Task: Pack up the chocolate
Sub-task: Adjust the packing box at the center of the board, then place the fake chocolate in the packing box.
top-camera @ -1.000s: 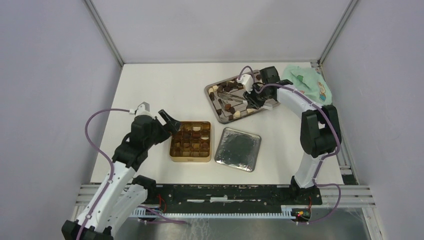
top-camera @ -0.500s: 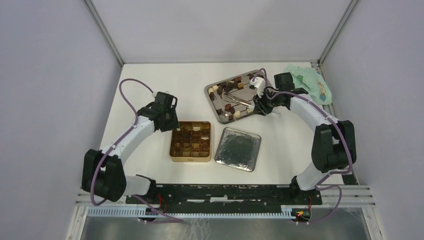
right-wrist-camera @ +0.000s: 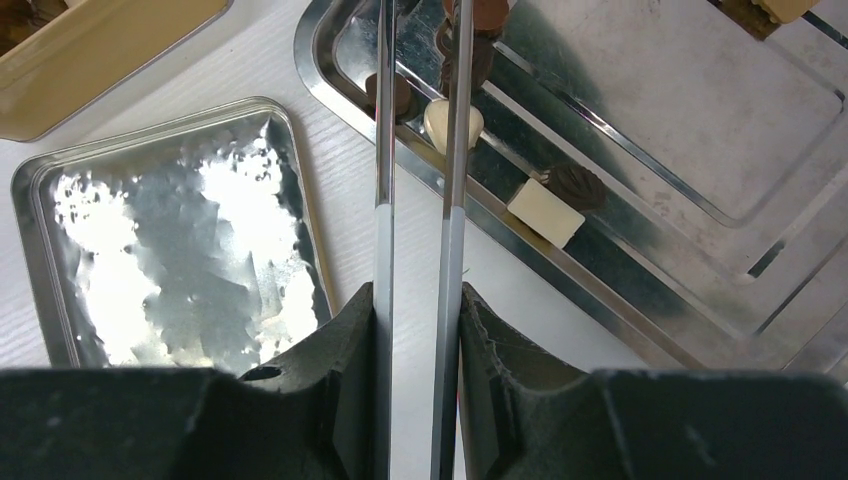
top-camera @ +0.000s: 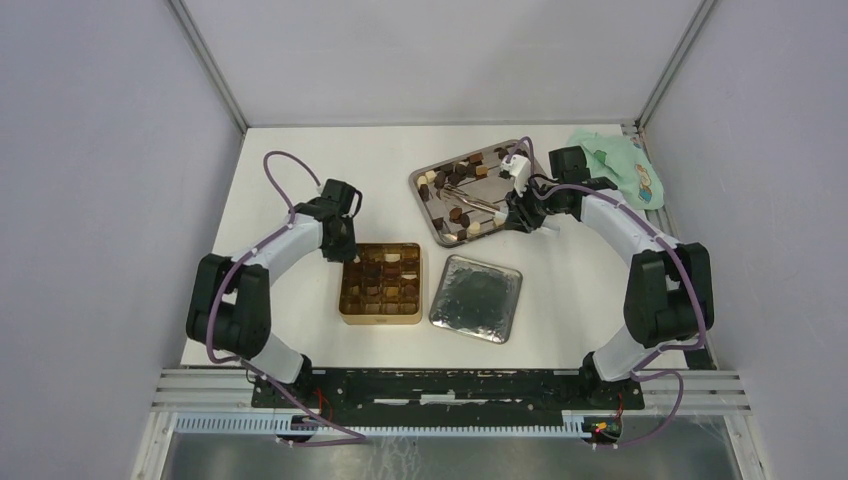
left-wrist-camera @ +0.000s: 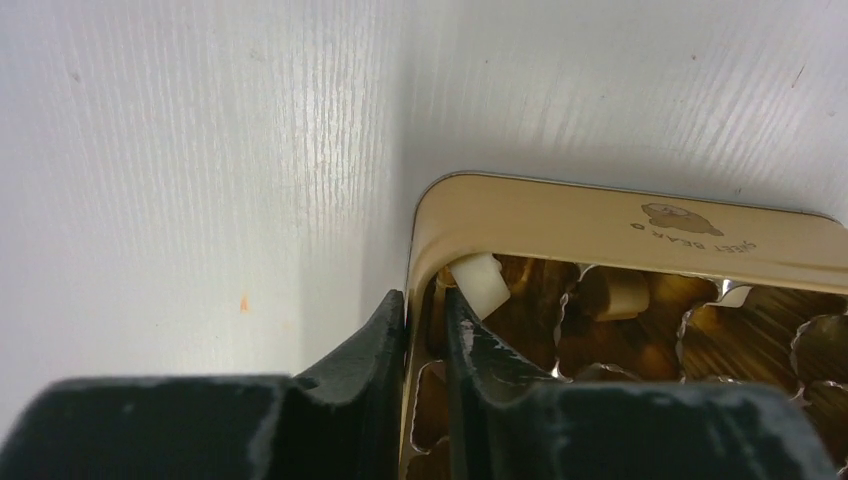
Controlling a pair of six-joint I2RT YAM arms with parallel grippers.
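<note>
At gold tin (left-wrist-camera: 600, 215) corner, left jaws pinch its wall; right jaws clamp tongs (right-wrist-camera: 385, 150) over tray (right-wrist-camera: 700, 120) chocolate (right-wrist-camera: 545, 212).

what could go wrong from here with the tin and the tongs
1. The left gripper pinches one corner wall of the gold tin; a tug may tilt it and spill its contents, or knock the tilted white piece beside the inner finger.
2. The right gripper holds thin tongs over the steel tray; a chocolate may slip from their tips.
</note>
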